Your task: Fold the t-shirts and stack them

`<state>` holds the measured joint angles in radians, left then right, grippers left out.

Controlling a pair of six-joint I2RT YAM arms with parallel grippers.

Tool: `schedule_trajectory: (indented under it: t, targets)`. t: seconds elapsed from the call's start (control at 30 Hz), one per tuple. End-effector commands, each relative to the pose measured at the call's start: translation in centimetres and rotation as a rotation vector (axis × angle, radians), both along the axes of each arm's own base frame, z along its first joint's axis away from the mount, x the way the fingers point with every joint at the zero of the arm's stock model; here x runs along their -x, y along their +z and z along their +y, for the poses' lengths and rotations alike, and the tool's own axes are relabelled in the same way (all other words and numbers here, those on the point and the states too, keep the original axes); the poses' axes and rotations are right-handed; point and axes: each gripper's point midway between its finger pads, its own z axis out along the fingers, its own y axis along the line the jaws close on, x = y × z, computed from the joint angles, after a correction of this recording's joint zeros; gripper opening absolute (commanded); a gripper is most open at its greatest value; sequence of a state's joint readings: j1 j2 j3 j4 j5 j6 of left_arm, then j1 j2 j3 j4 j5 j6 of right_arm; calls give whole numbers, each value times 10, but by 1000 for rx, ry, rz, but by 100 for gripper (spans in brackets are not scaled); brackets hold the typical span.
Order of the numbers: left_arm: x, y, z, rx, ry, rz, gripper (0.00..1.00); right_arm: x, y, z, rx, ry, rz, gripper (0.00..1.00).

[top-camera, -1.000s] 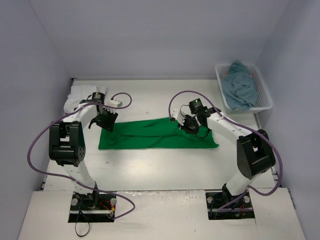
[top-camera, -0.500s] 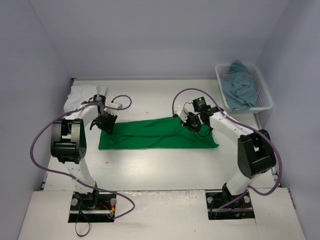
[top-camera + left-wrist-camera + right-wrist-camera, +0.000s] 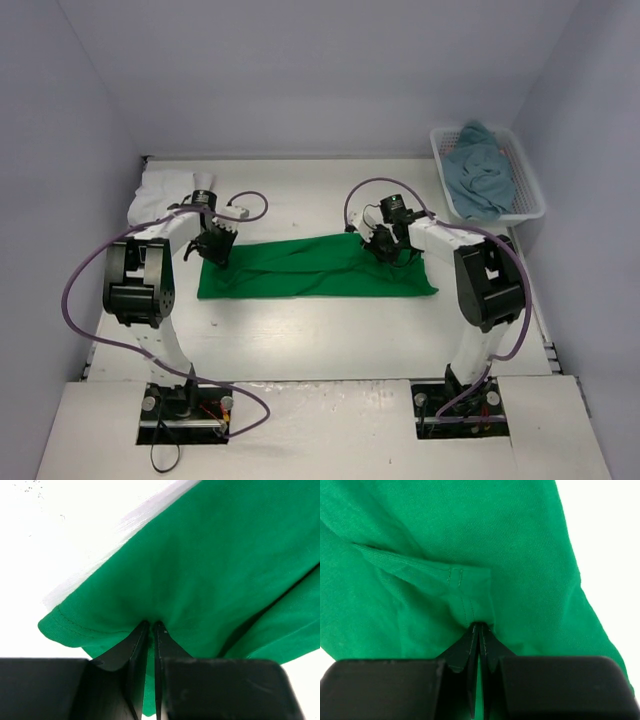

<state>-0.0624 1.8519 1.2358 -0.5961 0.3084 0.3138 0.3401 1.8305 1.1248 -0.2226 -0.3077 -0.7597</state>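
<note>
The green shirt (image 3: 310,268) lies as a long band across the middle of the counter (image 3: 300,330), flat apart from ridges along its middle. Over the last second its outline has hardly shifted. What has moved is the arms: both pincers have sunk a little, and the right arm's elbow has swung in closer to the cloth. I read this as the grips being taken and the lift for the next fold not yet begun.

The left pincer (image 3: 151,625) is pressed together on a pinch of fabric just inside the shirt's left corner, beside the hem, with only a sliver of cloth between the fingertips. The right pincer (image 3: 479,626) is likewise clamped together on a gathered tuck at a stitched seam, near the shirt's right far edge. Both sit low, at the level of the cloth.

Well apart, a teal shirt (image 3: 480,175) is heaped in the basket (image 3: 527,172) at the far right, and a white shirt (image 3: 150,192) lies in the far left corner.
</note>
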Motion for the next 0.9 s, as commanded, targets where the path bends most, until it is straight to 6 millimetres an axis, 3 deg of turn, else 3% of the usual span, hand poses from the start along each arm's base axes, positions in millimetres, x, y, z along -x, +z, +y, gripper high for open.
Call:
schedule_trajectory:
  t: [0.0,0.2,0.3,0.37,0.4,0.43,0.5,0.53,0.57,0.63,0.67,0.87]
  targets:
    - [5,-1,2,-27,-14,-8,5,3,-14,-13,64,-36,23,0]
    - [24,0,3,-27,-30,11,5,-5,-27,-16,97,-55,41,0]
    - [38,0,4,-38,-55,25,5,-20,-31,-12,100,-75,36,0]
    - [46,-2,9,-70,-69,35,5,-40,-24,-7,92,-98,3,0]
    - [55,-8,12,-87,-87,55,5,-45,-31,-7,100,-108,9,0]
    - [60,-9,16,-106,-91,66,5,-63,-21,-1,82,-130,-26,0]
    - [74,-13,19,-119,-110,97,5,-79,-29,2,78,-161,-28,0]
    - [83,-12,19,-116,-118,119,5,-101,-17,8,52,-184,-74,0]
    - [89,-12,17,-107,-139,131,5,-109,-26,10,54,-195,-67,0]
    - [108,-11,12,-79,-169,178,5,-128,-24,16,39,-212,-94,0]
    - [111,-7,10,-72,-189,167,5,-147,-21,24,19,-222,-120,0]
    - [149,15,-16,14,-330,218,5,-205,-1,62,-42,-207,-239,0]
